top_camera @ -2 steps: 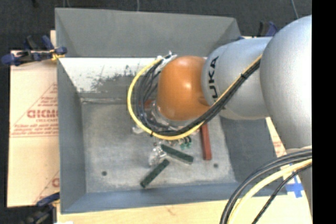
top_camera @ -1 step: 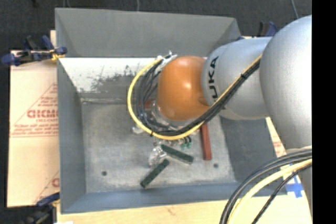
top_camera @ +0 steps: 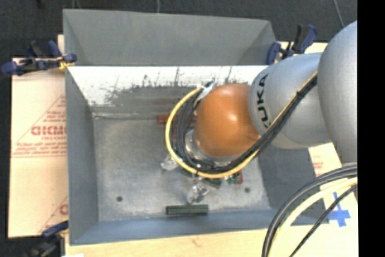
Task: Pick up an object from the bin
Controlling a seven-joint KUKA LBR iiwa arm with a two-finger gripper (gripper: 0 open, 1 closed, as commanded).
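Camera view: a grey metal bin [top_camera: 81,147] sits mid-frame. The arm's orange wrist cover [top_camera: 222,120] hangs over its centre, and the gripper [top_camera: 196,189] pokes out below it; how wide it is set cannot be told. Just below it, a dark flat bar [top_camera: 187,209] lies along the bin's lower wall. A small green-and-red piece [top_camera: 236,177] lies to the gripper's right.

The claw [top_camera: 197,191] is set low in the bin [top_camera: 81,147], toward its near wall. A flat bar [top_camera: 187,209] is laid just before the claw, along that wall. A small piece [top_camera: 162,120] is placed well behind it, leftward; small bits [top_camera: 236,177] are scattered just to its right.
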